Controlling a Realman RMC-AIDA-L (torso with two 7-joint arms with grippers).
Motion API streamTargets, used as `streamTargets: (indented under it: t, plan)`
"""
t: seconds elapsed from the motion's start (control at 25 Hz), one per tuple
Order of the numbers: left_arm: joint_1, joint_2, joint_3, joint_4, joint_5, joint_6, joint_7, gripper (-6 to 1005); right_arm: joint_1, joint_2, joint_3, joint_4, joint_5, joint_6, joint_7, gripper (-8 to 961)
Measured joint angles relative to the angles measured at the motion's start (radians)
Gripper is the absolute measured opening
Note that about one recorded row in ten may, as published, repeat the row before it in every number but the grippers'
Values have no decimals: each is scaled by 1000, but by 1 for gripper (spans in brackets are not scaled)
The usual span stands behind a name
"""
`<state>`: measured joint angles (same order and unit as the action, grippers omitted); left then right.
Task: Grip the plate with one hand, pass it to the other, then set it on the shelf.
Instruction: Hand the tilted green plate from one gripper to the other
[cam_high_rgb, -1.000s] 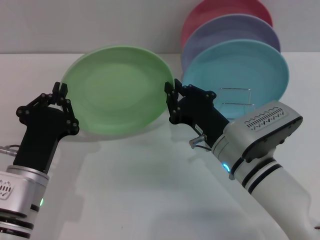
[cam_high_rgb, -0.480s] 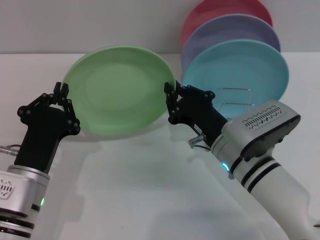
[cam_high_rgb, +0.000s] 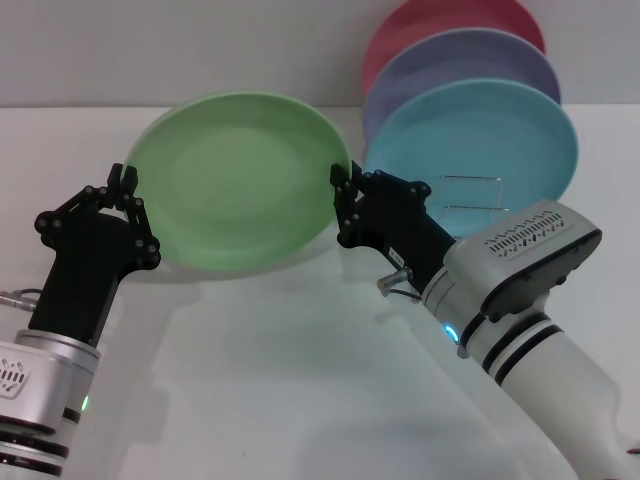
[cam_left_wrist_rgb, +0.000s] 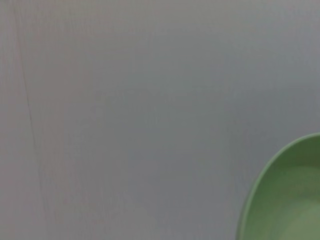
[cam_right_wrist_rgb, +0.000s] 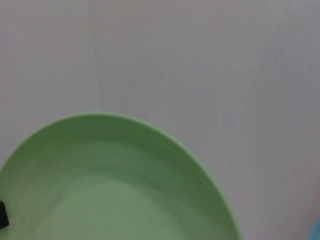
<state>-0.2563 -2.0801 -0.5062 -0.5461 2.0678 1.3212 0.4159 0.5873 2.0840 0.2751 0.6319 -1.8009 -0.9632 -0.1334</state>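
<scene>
**Green plate held between both grippers, above the table**

From the head camera I see the light green plate (cam_high_rgb: 240, 180) held up off the white table (cam_high_rgb: 280, 390), tilted so its face looks toward me. My left gripper (cam_high_rgb: 125, 210), the one on the black forearm with the green light, sits at the plate's left rim, its fingers closed on that edge. My right gripper (cam_high_rgb: 342, 205), on the bulky white arm with the blue light, is at the opposite rim; its fingers pinch the plate's right edge. So both hands have hold of the plate at once, one on each side.

Just to the right of the plate stands the wire shelf (cam_high_rgb: 470, 195), with three plates upright in it, one behind the other: a turquoise plate (cam_high_rgb: 480, 140) in front, a lavender plate (cam_high_rgb: 450, 60) behind it, and a red plate (cam_high_rgb: 440, 20) at the back. The green plate's right rim is near the turquoise plate, but I cannot tell whether they touch.

My left wrist camera shows only a curve of the green rim against a plain grey surface. My right wrist camera looks across the plate's hollow face, with a small piece of black at the frame edge that I cannot identify.
</scene>
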Motion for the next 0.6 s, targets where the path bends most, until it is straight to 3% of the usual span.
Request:
streamTargets:
  t: [0.6]
  plan:
    - [0, 0, 3, 2, 2, 5, 0, 33, -1, 1, 1, 0, 0, 0, 0, 41]
